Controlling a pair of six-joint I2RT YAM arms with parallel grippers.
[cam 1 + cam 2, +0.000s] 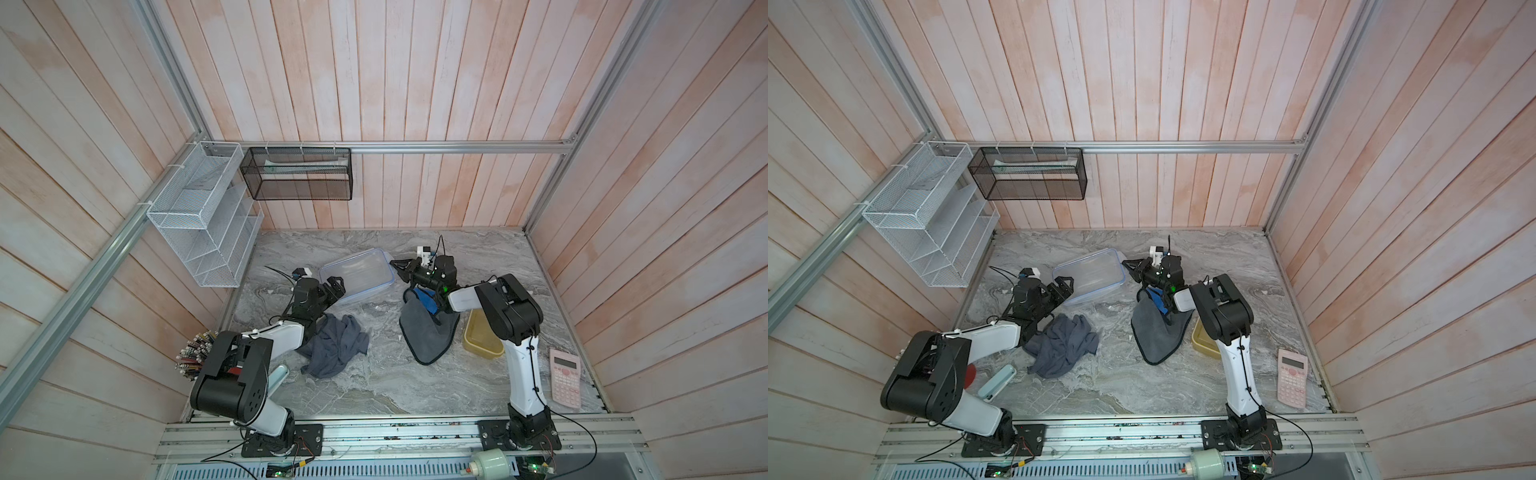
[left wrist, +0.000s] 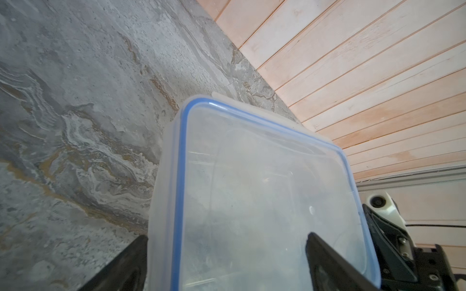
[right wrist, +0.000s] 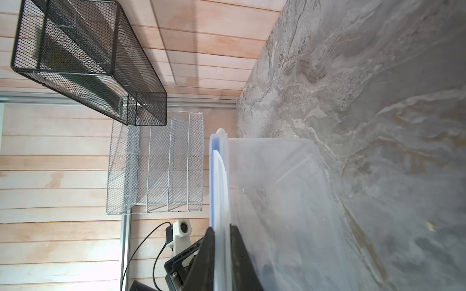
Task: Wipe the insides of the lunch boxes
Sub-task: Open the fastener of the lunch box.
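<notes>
The clear lunch box [image 1: 357, 276] [image 1: 1090, 276] lies at the back middle of the marble table with its blue-rimmed lid [image 2: 264, 176] on top. My right gripper [image 1: 392, 264] [image 3: 222, 228] is shut on the lid's edge [image 3: 218, 176] at the box's right end. At the box's left end my left gripper [image 1: 336, 286] [image 2: 227, 235] stands open, with one finger beside the wall and one over the lid. The amber lunch box [image 1: 480, 338] [image 1: 1202, 338] sits open at the right, half hidden by my right arm.
A crumpled grey cloth [image 1: 336, 349] lies by my left arm and a dark black-edged cloth [image 1: 428, 332] under my right arm. A pink calculator [image 1: 564, 380] is at the front right and a pencil cup [image 1: 195, 353] at the left. Mesh racks [image 1: 199, 216] hang on the walls.
</notes>
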